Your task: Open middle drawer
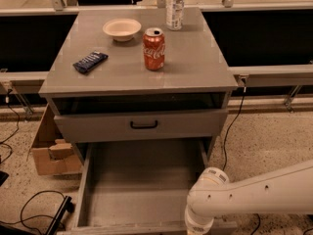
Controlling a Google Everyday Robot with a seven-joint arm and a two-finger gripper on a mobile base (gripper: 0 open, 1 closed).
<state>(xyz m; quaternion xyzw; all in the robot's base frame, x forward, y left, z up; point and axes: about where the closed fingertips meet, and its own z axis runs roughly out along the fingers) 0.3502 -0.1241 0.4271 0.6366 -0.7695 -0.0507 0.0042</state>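
The grey cabinet [137,72] has a top drawer [98,126] with a black bar handle [144,125], and a dark gap shows above its front. Below it the middle drawer [142,185] stands pulled far out toward me, and I see its bare grey inside. Its front panel [122,227] runs along the bottom edge of the view, and its handle is hidden. My white arm [254,195] comes in from the right, with its wrist [203,214] over the drawer's front right corner. The gripper is below the picture's edge, out of view.
On the cabinet top stand a red cola can [153,49], a cream bowl [122,29], a clear plastic bottle [175,6] and a dark snack bar [90,61]. A cardboard box [51,153] sits on the floor at the left. Black cables [29,204] lie at the lower left.
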